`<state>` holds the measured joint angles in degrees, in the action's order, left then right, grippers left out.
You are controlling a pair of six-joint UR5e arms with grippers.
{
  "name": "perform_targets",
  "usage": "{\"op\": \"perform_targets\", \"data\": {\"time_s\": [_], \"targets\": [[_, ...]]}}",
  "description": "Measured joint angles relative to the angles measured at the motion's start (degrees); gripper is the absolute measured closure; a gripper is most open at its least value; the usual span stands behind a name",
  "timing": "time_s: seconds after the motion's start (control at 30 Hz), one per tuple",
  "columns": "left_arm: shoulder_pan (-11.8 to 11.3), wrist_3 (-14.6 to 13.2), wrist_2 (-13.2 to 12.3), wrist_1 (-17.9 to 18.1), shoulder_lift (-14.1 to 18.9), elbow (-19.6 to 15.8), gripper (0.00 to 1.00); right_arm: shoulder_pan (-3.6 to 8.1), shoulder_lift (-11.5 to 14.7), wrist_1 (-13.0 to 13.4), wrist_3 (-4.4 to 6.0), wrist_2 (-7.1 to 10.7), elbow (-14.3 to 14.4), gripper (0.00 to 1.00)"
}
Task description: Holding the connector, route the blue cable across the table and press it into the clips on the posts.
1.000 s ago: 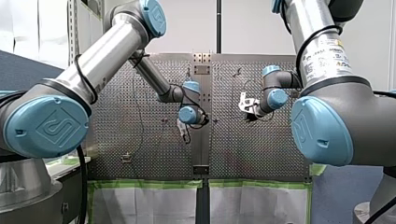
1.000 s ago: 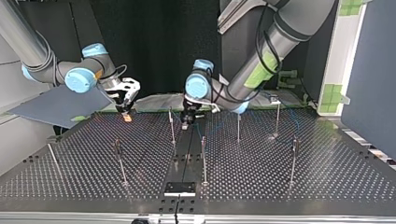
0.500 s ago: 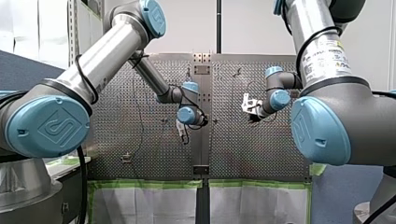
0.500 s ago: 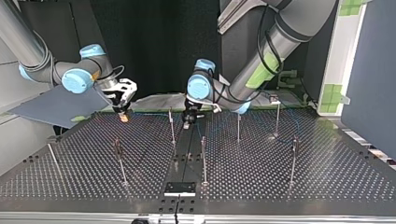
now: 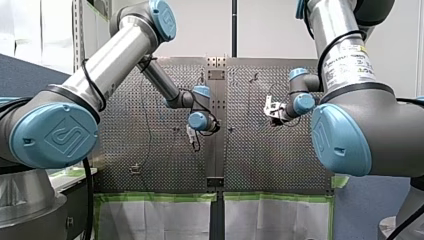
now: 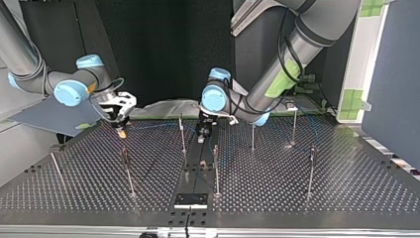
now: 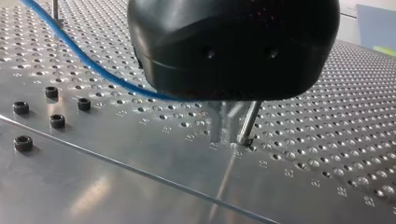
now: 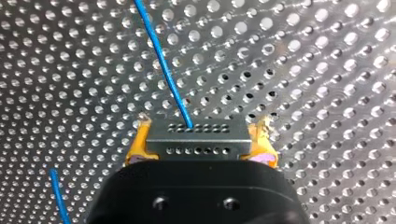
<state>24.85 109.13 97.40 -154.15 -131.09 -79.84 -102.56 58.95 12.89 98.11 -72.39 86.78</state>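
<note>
- Clamped on the connector (image 8: 196,135), the right gripper (image 8: 201,142) has its yellow pads closed against both short ends of the grey block. The blue cable (image 8: 163,65) leaves the block's face and runs ahead over the table (image 8: 327,70).
- Over the last second that gripper has slid toward the left edge of the top view, keeping to the upper left. In the front view it has moved right and slightly up.
- The left gripper (image 6: 202,133) has shifted only a little, edging lower at the upper centre of the top view. In its wrist view it hangs low over the plate just beside a post (image 7: 249,123). Whether it is open or closed I cannot tell.
- In the left wrist view the cable passes beside the black housing and disappears behind it.
- The grippers drawing apart suggests the span between them is being paid out or tightened. Routing looks early, and I see no stretch of cable seated on the posts (image 6: 182,135). The clips are too small to make out.
- Edges: in the top view the right gripper sits near the table's far edge, close to a grey panel (image 6: 49,116) at the upper left. That probably leaves little room further that way.
- Open room: bare plate lies toward the lower left of the top view, where the posts stand well apart.
</note>
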Motion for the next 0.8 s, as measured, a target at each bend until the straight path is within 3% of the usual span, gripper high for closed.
{"op": "perform_targets", "data": {"time_s": [0.03, 0.07, 0.1, 0.13, 0.17, 0.5, 0.8], "targets": [[0.0, -0.1, 0.0, -0.1, 0.0, 0.0, 0.58, 0.05, 0.0, 0.0, 0.00, 0.06, -0.1, 1.00], [0.0, -0.1, 0.0, -0.2, 0.0, 0.0, 0.34, 0.11, 0.0, 0.0, 0.01, 0.15, -0.2, 1.00], [0.1, -0.2, 0.0, -0.4, 0.0, 0.0, 0.18, 0.16, 0.0, 0.0, 0.02, 0.30, -0.2, 1.00], [0.1, -0.2, 0.0, -0.6, 0.0, 0.0, 0.18, 0.19, 0.0, 0.0, 0.02, 0.40, -0.3, 1.00], [0.2, -0.2, 0.1, -0.8, 0.0, 0.0, 0.00, 0.20, 0.0, 0.0, 0.02, 0.48, -0.3, 1.00], [1.0, -3.8, 3.6, -5.1, 0.6, 0.3, 0.00, 0.28, 0.0, -0.1, 0.04, 1.22, -0.3, 1.00], [3.1, -7.8, 7.5, -9.6, 4.6, -0.8, 0.00, 0.29, 0.0, -0.1, 0.08, 1.47, -0.3, 1.00]]}}
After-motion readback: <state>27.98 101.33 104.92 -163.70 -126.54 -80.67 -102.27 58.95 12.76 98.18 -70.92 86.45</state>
